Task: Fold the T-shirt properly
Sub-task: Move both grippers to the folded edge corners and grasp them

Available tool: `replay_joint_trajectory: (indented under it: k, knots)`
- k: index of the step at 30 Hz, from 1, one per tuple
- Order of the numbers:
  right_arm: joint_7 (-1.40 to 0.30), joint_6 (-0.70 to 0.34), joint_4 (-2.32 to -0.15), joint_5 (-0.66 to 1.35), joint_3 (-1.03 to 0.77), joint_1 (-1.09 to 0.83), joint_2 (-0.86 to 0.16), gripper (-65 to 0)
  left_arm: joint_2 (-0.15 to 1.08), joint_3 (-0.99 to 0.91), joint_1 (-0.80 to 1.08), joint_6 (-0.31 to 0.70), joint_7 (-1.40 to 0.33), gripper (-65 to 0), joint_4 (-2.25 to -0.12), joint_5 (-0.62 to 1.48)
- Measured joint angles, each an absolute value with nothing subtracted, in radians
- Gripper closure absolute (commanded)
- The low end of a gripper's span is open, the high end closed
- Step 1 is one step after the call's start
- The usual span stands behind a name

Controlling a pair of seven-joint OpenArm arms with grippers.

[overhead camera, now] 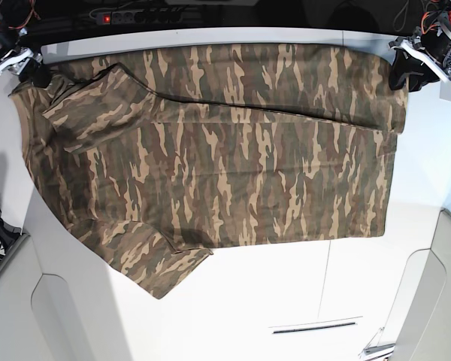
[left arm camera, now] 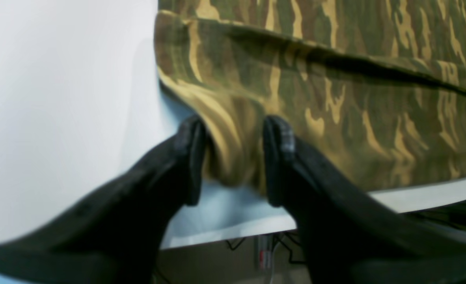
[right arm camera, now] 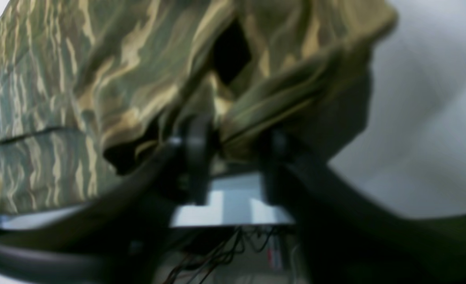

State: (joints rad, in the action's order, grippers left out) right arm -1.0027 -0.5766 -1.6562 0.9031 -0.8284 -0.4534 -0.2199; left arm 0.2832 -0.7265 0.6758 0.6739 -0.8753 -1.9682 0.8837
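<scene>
The camouflage T-shirt lies spread sideways on the white table, with a strip along its far edge folded over. My left gripper is at the shirt's far right corner. In the left wrist view the left gripper is letting go of a bunched corner of the T-shirt. My right gripper is at the far left corner by a sleeve. In the right wrist view the right gripper is letting go of gathered cloth of the T-shirt. The collar is hidden.
The table's far edge runs just behind both grippers. Cables hang below it. A power strip lies behind the table. A thin slot is in the near table surface. A short sleeve points toward the near side.
</scene>
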Motion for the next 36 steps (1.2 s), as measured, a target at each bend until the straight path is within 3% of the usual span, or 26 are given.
replay_joint_trajectory:
  k: [9, 13, 20, 28, 36]
  knots:
    - [-0.962, -0.577, -1.656, 0.889, -0.970, -0.304, -0.303, -26.5, 0.283, -0.888, 0.669, 0.674, -0.801, -28.3, -1.968, 0.887]
    - [-0.860, -0.581, -1.655, 0.791, -0.958, -0.200, -0.332, -26.6, 0.292, -0.925, 0.620, 0.674, -0.733, -36.8, -1.968, 0.889]
    - [-0.812, -0.583, -1.585, 0.677, -0.823, 0.007, -0.363, -26.6, 0.348, -0.864, 0.479, 0.644, -0.725, -37.2, -1.908, 0.843]
    - [-0.632, -0.574, -1.289, 0.481, -0.582, 0.237, -0.358, -26.6, 0.458, -0.706, 0.268, 0.590, -0.682, -37.2, -1.638, 0.714]
    - [-0.518, -0.545, -0.924, 0.411, -0.489, 0.401, -0.360, -26.6, 0.527, -0.538, 0.046, 0.579, -0.663, -37.2, -1.389, 0.636]
